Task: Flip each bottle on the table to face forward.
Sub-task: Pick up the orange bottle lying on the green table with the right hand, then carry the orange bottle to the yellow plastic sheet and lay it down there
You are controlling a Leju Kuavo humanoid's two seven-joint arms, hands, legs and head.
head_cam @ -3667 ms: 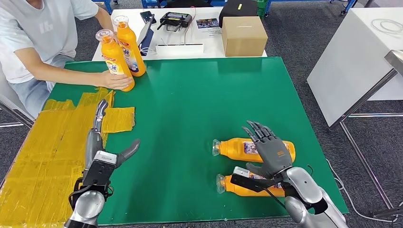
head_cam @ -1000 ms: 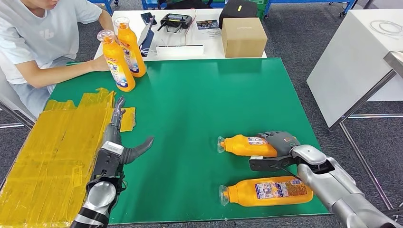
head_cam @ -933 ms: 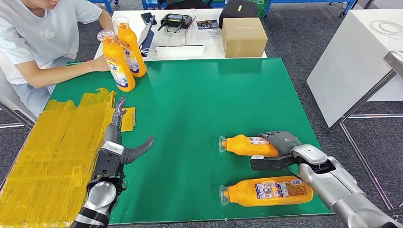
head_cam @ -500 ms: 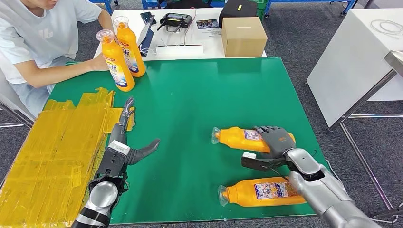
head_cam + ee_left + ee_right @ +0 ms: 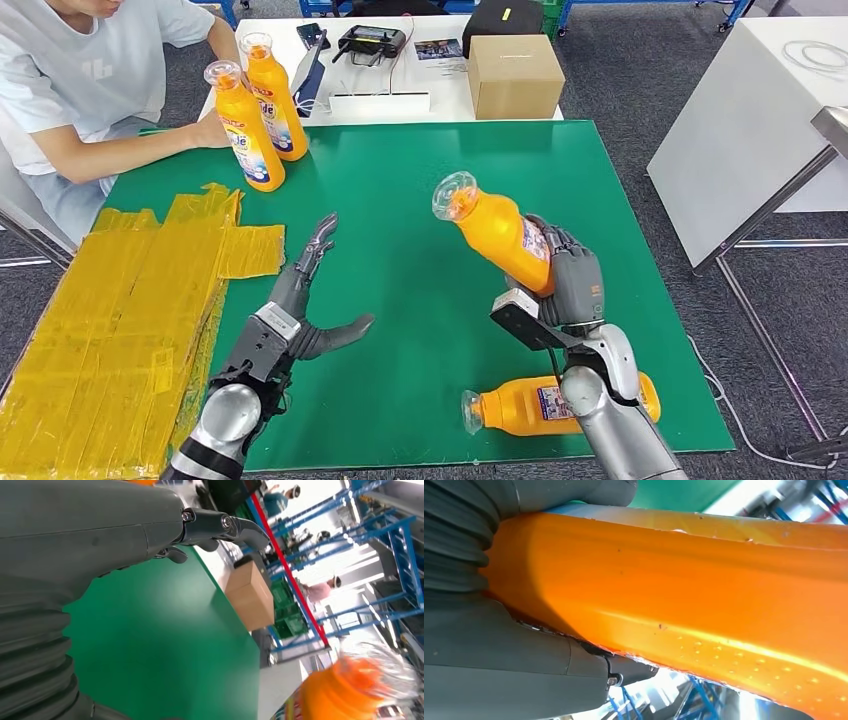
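**Lifting one orange bottle clear of the desk to turn it**

Gripping the lifted bottle around its lower body, the right hand holds it in the air above the green desk, tilted with its clear cap towards the robot's left and away from the body. The right wrist view confirms the thumb and fingers wrapped tight on the orange plastic. A second bottle lies on its side on the desk near the front edge, just beside the right forearm. Two more standing bottles sit at the far left corner, next to a person's hand.

The left hand hovers over the desk with fingers spread, holding nothing, near the yellow tape patch.

To do this step well, I judge the right hand should keep its firm wrap low on the body while it rotates the bottle about its long axis until the label faces forward, then bring the base down flat. The open left hand could steady the neck if the smooth plastic slips. The set-down spot should be well apart from the lying bottle, so the forearm does not knock it.
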